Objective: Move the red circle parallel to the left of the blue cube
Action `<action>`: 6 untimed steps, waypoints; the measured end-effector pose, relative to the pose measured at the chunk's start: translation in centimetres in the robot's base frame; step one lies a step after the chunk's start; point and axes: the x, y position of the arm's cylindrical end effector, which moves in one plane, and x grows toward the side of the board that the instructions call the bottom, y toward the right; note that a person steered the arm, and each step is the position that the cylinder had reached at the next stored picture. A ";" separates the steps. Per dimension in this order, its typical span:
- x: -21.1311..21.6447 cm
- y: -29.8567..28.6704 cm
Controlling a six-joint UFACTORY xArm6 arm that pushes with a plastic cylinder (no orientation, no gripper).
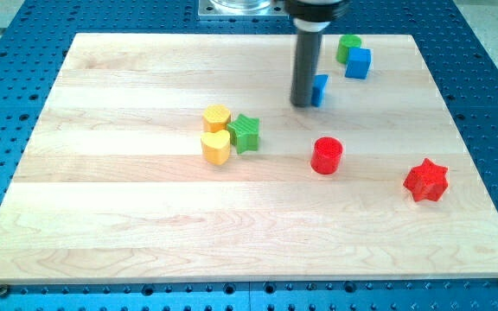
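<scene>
The red circle [326, 155] is a short red cylinder standing on the wooden board right of the middle. The blue cube [358, 63] stands near the view's top right, touching a green block [347, 46] behind it. My tip [302, 104] is at the end of the dark rod, above and slightly left of the red circle, about a block's width away from it. A small blue block [320, 90] sits right against the rod's right side, partly hidden by it.
Two yellow blocks, the upper one [217, 117] and the lower one [216, 147], and a green star [245, 133] cluster left of the middle. A red star [426, 180] lies at the view's right. The board's edge [249, 278] meets a blue perforated table.
</scene>
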 end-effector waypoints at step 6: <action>12.8 -3.5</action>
